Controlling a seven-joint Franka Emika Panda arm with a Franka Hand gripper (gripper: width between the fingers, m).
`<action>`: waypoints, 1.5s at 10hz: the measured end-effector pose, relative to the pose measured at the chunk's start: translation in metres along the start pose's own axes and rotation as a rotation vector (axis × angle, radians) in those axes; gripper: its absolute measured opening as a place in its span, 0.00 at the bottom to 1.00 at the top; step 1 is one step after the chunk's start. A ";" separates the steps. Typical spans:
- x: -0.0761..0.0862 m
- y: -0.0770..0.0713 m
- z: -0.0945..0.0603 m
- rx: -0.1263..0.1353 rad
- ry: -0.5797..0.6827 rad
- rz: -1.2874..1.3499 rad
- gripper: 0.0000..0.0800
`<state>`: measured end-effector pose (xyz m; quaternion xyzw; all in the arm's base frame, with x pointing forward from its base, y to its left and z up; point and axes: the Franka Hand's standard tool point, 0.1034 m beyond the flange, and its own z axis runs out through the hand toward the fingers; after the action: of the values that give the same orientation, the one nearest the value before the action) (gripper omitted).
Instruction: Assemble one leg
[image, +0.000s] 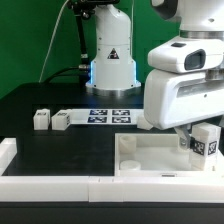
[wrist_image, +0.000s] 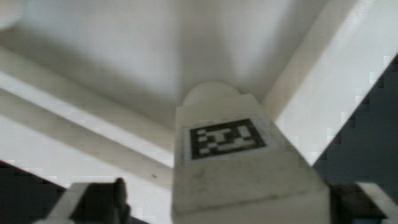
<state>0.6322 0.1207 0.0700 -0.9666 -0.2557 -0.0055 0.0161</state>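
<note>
Nearest the counter's (image: 60, 145) front edge sits the big white panel (image: 140, 158) with corner sockets, boxed in by a white rail (image: 50, 185). Over the panel's corner at the exterior view's right, the end effector (image: 197, 138) is closing on the leg (image: 207, 141). In the wrist view it's between the open fingers (wrist_image: 93, 202), tag toward the camera, tip aimed at the panel below. No way to tell if it's touching a socket. Further back, toward the counter's edge at the exterior view's left, two spare legs (image: 51, 120) sit just beside each other. Next to them is the marker board (image: 110, 115), with the arm's base (image: 110, 65) at the back edge.

What could go wrong: if the leg goes down slightly off the socket or tilted, it'll likely catch the rim and jam, shove the panel, or twist in the grip
</note>
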 end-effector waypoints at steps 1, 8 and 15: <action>0.000 0.000 0.000 0.000 0.000 0.000 0.48; -0.002 0.002 0.001 0.016 0.000 0.495 0.36; -0.003 0.001 0.003 0.029 -0.014 1.280 0.36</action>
<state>0.6297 0.1184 0.0672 -0.9277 0.3721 0.0147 0.0275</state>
